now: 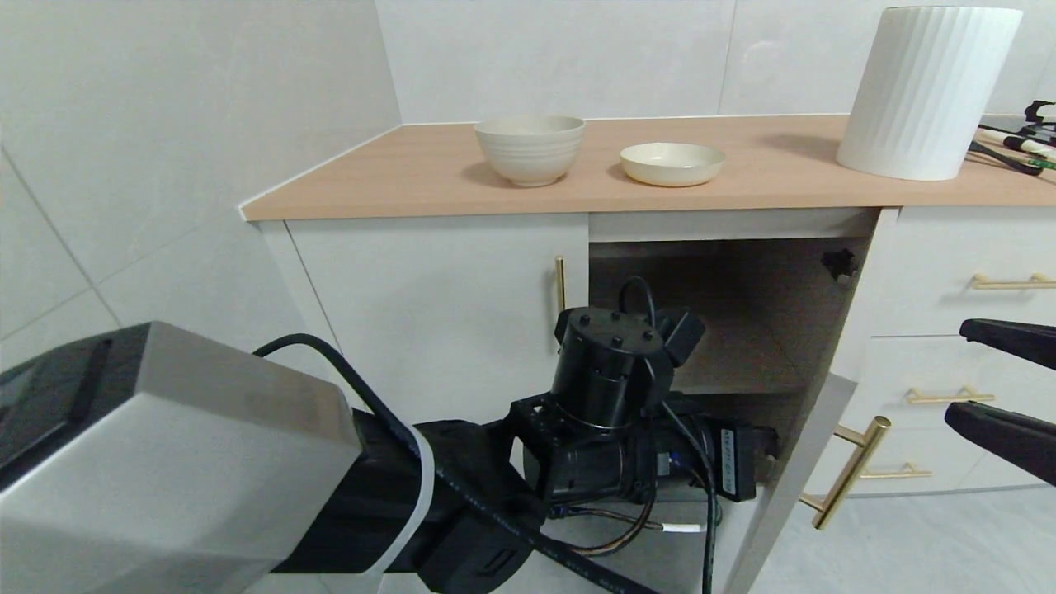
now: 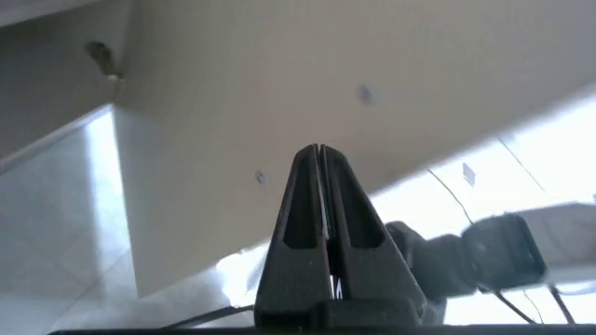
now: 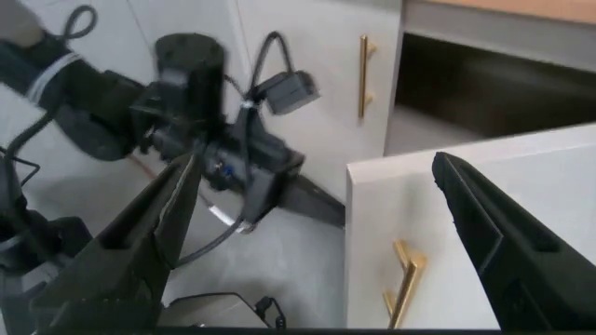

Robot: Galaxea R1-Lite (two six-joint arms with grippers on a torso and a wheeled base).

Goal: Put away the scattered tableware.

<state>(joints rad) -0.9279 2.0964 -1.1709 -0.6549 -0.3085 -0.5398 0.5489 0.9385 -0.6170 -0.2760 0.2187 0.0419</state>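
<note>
A cream ribbed bowl (image 1: 529, 148) and a shallow cream dish (image 1: 672, 163) stand side by side on the wooden countertop (image 1: 396, 177). Below them the cabinet door (image 1: 792, 478) with a gold handle (image 1: 850, 472) hangs open. My left arm is low in front of the open cabinet; its gripper (image 2: 317, 156) is shut on nothing, with its tip against the inner side of the door (image 3: 466, 223). My right gripper (image 1: 957, 371) is open and empty at the far right, outside the door, level with the drawers.
A tall white ribbed container (image 1: 928, 91) stands at the counter's right, with pens and tools (image 1: 1019, 148) beyond it. Inside the cabinet is a bare shelf (image 1: 734, 355). Drawers with gold handles (image 1: 1011, 282) lie to the right. A tiled wall closes the left side.
</note>
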